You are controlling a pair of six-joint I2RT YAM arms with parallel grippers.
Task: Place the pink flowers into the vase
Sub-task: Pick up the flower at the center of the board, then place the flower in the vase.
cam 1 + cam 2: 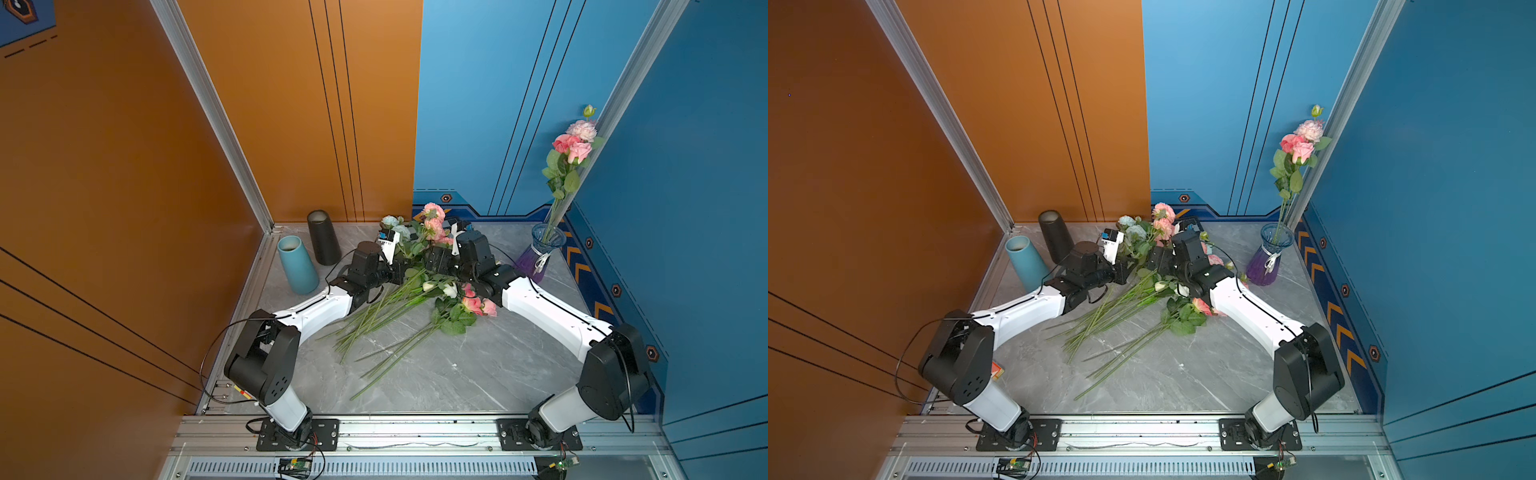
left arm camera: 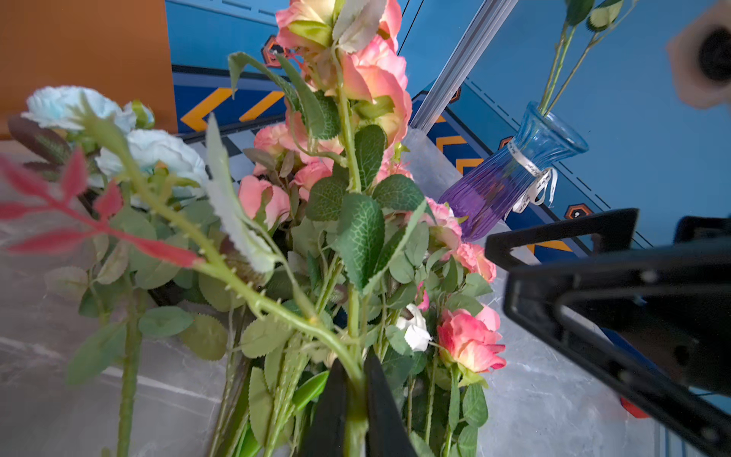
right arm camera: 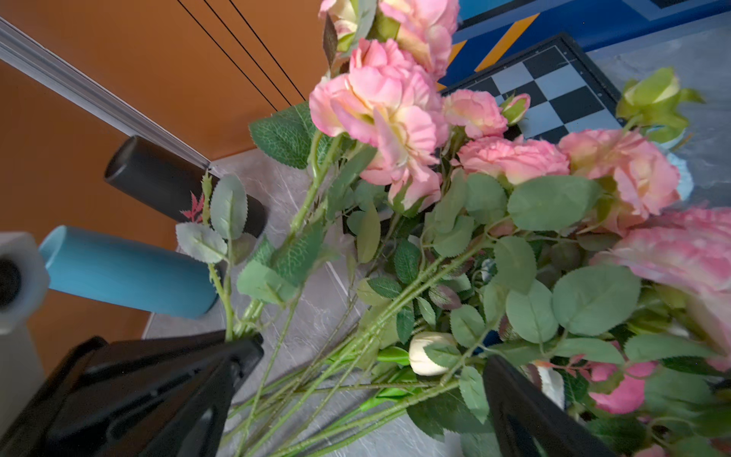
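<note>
The pink flowers (image 1: 434, 226) lie in a heap in the middle of the table (image 1: 457, 374). A few more stand in the vase (image 1: 540, 257), in the far corner by the blue wall (image 1: 685, 208). The left gripper (image 2: 354, 368) pinches one green stem (image 2: 259, 296) tight. The right gripper (image 3: 372, 352) hangs over the heap, jaws wide apart. Open room lies near the front edge. A blue cup (image 1: 297, 266) and a black tube (image 1: 323, 243) stand by the orange wall (image 1: 124, 187).
</note>
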